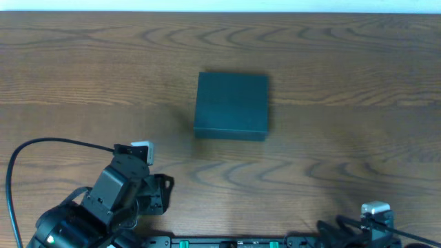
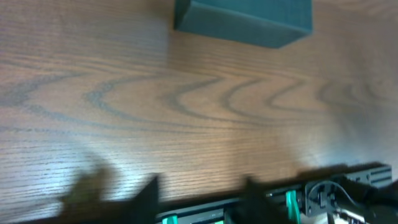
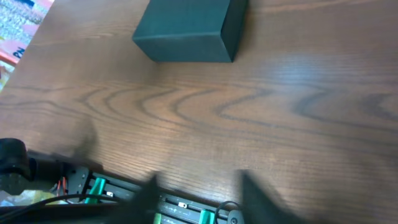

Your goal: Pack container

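Note:
The container (image 1: pixel 231 105) is a dark teal, roughly square shallow box, lid shut, on the wooden table near the middle. It also shows at the top of the left wrist view (image 2: pixel 245 18) and of the right wrist view (image 3: pixel 189 30). My left gripper (image 2: pixel 199 196) is open and empty, low at the table's front left edge, well short of the box. My right gripper (image 3: pixel 202 196) is open and empty at the front right edge; only a small part of that arm (image 1: pixel 375 213) shows in the overhead view.
A black rail with green clips (image 1: pixel 227 242) runs along the table's front edge. A black cable (image 1: pixel 27 148) loops from the left arm. Colourful packaging (image 3: pixel 18 28) lies off the table at the upper left of the right wrist view.

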### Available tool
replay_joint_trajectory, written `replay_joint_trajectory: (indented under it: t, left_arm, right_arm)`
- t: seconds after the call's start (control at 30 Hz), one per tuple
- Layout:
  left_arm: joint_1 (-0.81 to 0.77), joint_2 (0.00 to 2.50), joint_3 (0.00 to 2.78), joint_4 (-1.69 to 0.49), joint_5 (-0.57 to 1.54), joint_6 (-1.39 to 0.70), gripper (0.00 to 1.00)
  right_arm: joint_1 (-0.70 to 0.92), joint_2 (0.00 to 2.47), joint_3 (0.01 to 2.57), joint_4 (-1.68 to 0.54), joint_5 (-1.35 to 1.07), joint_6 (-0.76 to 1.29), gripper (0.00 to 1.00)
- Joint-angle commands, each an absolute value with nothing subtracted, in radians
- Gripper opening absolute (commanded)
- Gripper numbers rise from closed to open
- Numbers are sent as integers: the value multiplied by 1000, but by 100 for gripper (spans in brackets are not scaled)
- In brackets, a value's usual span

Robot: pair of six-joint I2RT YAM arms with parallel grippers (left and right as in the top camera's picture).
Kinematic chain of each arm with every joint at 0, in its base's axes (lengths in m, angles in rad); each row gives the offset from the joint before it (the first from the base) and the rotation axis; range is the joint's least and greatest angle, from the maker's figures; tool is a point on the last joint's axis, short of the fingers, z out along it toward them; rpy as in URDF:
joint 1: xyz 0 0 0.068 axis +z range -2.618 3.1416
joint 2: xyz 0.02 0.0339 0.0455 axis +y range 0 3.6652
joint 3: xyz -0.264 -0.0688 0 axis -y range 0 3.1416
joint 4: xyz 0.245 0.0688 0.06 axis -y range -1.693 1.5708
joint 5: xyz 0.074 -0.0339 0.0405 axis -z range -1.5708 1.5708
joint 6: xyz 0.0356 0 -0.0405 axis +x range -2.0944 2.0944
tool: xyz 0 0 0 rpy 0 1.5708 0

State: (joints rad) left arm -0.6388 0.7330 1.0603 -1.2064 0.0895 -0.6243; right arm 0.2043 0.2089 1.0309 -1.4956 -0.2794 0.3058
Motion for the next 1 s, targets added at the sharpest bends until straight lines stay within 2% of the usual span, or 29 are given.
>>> replay_joint_trajectory:
  t: [0.0, 0.13, 0.6, 0.77, 0.97]
  left_arm:
    - [-643, 731, 1060, -1194, 35, -670, 95]
    - [-643, 731, 1060, -1207, 44, -670, 95]
    - [-625, 727, 1060, -1212, 43, -665, 95]
    - [-451, 655, 1029, -1195, -60, -579, 95]
    - [-224, 445, 825, -966, -59, -244, 95]
  right_arm:
    - [202, 207, 1023, -1516, -297, 332, 99]
    - [202, 207, 1023, -1567, -318, 511, 99]
    - [202, 207, 1023, -1567, -318, 519, 99]
    - [202, 207, 1023, -1567, -318, 519, 99]
    - [202, 207, 1023, -1567, -318, 519, 99]
